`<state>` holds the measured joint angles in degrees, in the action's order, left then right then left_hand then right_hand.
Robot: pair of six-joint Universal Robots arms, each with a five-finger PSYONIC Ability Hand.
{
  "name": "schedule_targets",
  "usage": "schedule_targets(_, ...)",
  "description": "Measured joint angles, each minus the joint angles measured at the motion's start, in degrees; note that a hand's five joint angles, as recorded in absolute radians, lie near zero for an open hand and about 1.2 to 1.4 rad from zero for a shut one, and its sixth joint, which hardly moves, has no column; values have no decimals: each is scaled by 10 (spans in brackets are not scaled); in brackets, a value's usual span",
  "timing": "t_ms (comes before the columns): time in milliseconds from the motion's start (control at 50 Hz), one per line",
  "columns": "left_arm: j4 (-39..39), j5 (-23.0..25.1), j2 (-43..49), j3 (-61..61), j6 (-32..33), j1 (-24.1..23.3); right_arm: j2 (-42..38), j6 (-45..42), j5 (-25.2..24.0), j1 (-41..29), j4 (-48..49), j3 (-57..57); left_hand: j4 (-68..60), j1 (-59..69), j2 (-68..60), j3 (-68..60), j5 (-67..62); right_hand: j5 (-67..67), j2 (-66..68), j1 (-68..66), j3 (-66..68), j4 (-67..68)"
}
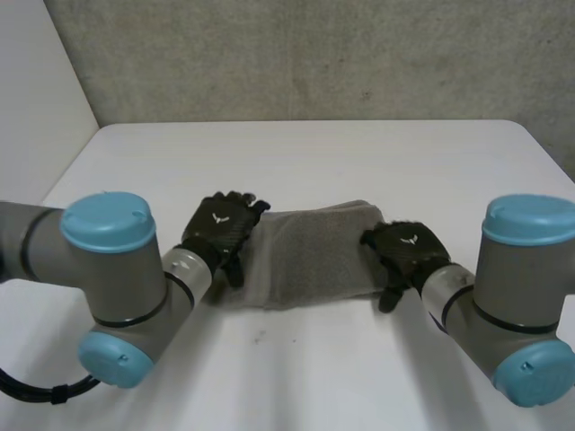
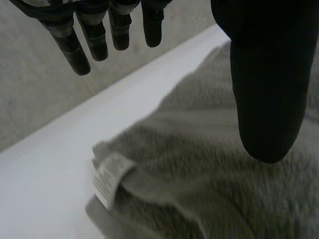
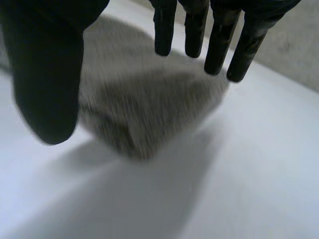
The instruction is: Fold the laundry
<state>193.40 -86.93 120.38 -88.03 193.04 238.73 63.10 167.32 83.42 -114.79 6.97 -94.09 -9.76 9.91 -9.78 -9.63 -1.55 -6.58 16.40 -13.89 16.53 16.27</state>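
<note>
A grey towel (image 1: 310, 256) lies folded into a thick band across the middle of the white table (image 1: 314, 162). My left hand (image 1: 218, 229) hovers at its left end, fingers (image 2: 92, 35) straight and apart from the thumb (image 2: 266, 94), holding nothing. Under that hand the towel (image 2: 209, 169) shows a white care label (image 2: 108, 178) at its corner. My right hand (image 1: 404, 251) is at the towel's right end, its fingers (image 3: 219, 40) straight and spread above the folded end of the towel (image 3: 144, 104), nothing between them and the thumb (image 3: 47, 84).
A rough grey wall (image 1: 314, 54) stands behind the table's far edge. Bare table surface (image 1: 341, 368) lies in front of the towel, between my two arms.
</note>
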Motion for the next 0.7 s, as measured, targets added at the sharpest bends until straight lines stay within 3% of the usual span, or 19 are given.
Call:
schedule_targets(20,-1,-7,12,3,2,0,-6,-6,0,7,7,-7,0,0,0,0,0,-10,9,-10,9,12)
schedule_targets(60,-3,-16,22,5,6,0,-27,-33,2,21,25,-15,0,0,0,0,0,-221,247,-205,233,235)
schedule_targets(100,-4,-21,22,3,10,1,-38,-53,5,26,34,-14,0,0,0,0,0,-375,407,-312,395,398)
schedule_targets(140,-4,-22,19,1,12,2,-43,-63,7,28,38,-11,0,0,0,0,0,-375,407,-312,395,398)
schedule_targets(160,-5,-24,6,-6,15,2,-50,-89,13,30,44,0,0,0,0,0,0,-470,486,-362,501,507)
schedule_targets(320,-6,-28,-66,-42,14,4,-51,-140,37,11,47,86,0,0,0,0,0,-485,490,-381,510,518)
schedule_targets(400,-6,-38,-110,-62,13,9,-54,-154,38,-45,45,154,0,-1,0,0,0,-489,490,-381,510,519)
schedule_targets(500,-6,-85,-171,-95,13,42,-91,-189,26,-170,47,237,0,-1,0,0,0,-495,490,-381,510,519)
schedule_targets(560,-6,-103,-191,-107,13,61,-114,-207,13,-210,46,253,0,-1,0,0,0,-495,490,-388,510,519)
schedule_targets(640,-5,-112,-213,-123,12,91,-158,-234,-19,-260,44,263,1,-2,1,0,0,-496,490,-389,510,519)
schedule_targets(700,-5,-97,-219,-128,11,105,-182,-245,-31,-279,43,265,1,-2,1,0,0,-437,416,-333,444,451)
